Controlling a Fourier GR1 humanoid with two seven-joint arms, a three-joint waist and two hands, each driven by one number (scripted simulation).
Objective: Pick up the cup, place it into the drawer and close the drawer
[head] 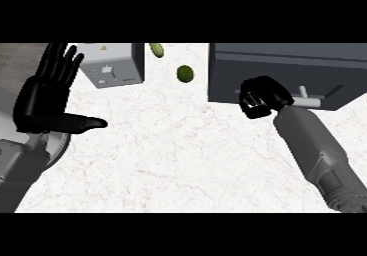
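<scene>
The white marbled counter [178,160] carries a dark grey drawer unit [289,70] far right and a light grey box [112,65] far left. The right hand [261,97] is curled at the drawer front; whether it holds the cup cannot be told. The left hand [49,95] rests open, fingers up. Two green items [185,73] lie between the boxes.

A white marbled counter [178,160] carries a dark drawer unit [289,65]; left of it lie two green items [185,73] [157,49], farther left a grey box [112,65].
</scene>
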